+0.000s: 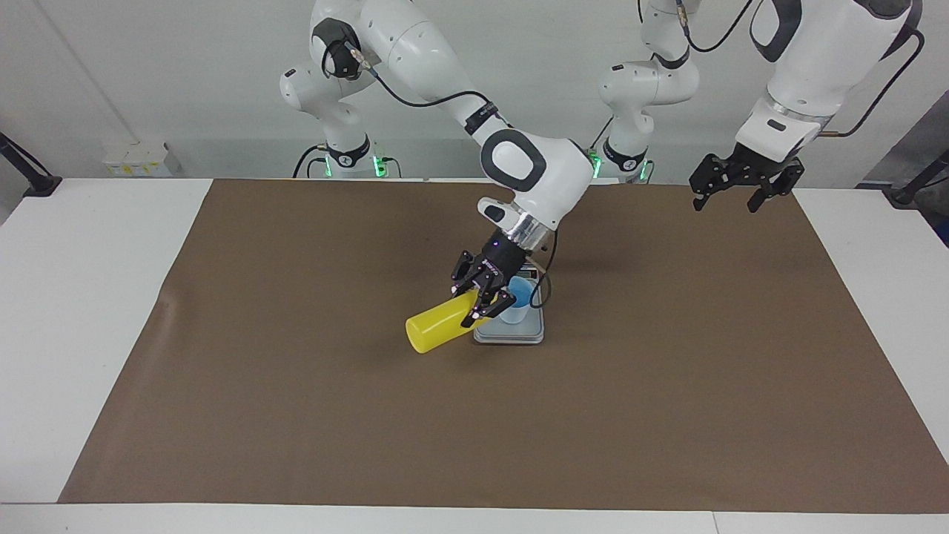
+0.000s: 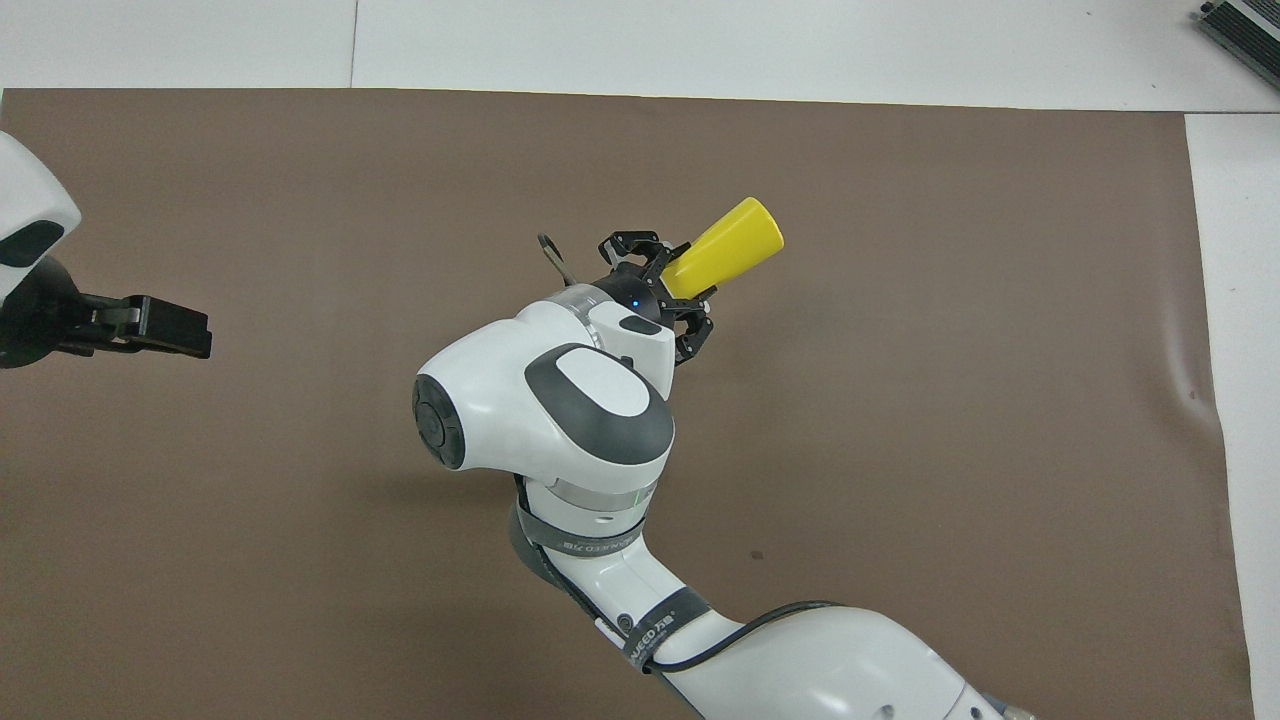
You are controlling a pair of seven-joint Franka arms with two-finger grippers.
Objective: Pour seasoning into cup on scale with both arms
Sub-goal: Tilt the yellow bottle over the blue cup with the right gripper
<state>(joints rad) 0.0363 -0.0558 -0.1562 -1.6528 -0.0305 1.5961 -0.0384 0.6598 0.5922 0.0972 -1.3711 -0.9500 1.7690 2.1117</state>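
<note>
Pouring step in hand: right gripper (image 1: 485,302) fingers clamped on seasoning (image 1: 439,326), tipped with nozzle end toward cup (image 1: 517,304) on scale (image 1: 509,334), mid-bench; left gripper (image 1: 744,182) waiting aloft, fingers spread, empty; next, likely a steeper tilt or squeeze

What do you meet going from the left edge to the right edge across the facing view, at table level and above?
Yellow seasoning bottle, tipped and held by the right gripper → blue cup on the scale → left gripper, waiting up over the mat's edge.
</note>
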